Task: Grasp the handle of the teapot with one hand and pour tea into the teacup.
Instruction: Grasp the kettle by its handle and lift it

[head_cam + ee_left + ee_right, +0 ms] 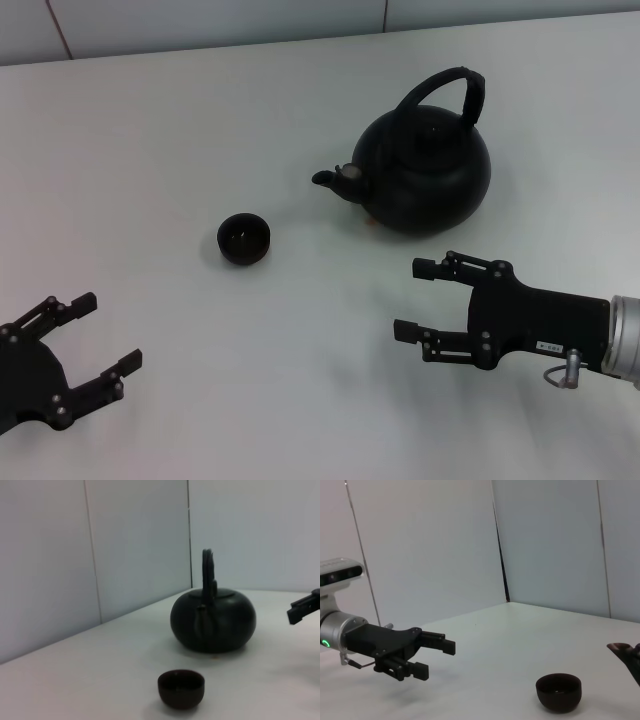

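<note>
Near the teapot [425, 175], right claw [418, 298] gapes; left claw [105, 330] moving.

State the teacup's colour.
The teacup is dark brown-black, clearest in the right wrist view.

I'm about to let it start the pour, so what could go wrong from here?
The right gripper is open, low beside the teapot, while the handle arches high above the lid, so a straight approach may bump the pot. The teacup is tiny and stands apart from the spout, so tea could easily miss it.
</note>
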Action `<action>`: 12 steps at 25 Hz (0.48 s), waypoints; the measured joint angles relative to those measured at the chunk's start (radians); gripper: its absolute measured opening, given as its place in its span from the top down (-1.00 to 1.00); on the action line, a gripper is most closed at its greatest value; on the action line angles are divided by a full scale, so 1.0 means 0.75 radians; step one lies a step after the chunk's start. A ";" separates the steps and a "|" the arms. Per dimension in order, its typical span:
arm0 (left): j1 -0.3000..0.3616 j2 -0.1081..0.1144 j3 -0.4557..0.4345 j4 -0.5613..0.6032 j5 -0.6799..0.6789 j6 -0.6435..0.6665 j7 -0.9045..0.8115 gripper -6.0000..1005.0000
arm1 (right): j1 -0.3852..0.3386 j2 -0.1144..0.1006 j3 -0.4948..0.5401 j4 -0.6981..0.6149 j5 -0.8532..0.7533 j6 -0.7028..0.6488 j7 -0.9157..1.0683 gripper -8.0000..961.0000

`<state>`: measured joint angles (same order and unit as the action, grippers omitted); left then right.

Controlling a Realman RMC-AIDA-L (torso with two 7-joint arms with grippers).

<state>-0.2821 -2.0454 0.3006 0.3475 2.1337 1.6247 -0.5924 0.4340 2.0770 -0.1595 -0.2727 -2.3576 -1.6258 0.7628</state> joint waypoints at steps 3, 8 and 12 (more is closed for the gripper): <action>0.000 -0.002 0.000 0.000 0.000 -0.028 0.001 -0.63 | 0.000 0.000 0.000 0.001 0.000 0.001 -0.001 -0.68; -0.004 -0.006 0.000 0.001 0.000 -0.043 0.002 -0.63 | -0.002 0.000 0.000 0.001 0.000 0.001 -0.001 -0.68; -0.010 -0.012 0.000 0.001 -0.002 -0.044 0.002 -0.63 | -0.022 0.003 0.002 0.018 0.038 -0.001 -0.045 -0.68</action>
<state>-0.2895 -2.0546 0.3007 0.3483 2.1322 1.5915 -0.5905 0.4177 2.0790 -0.1578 -0.2594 -2.3293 -1.6262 0.7290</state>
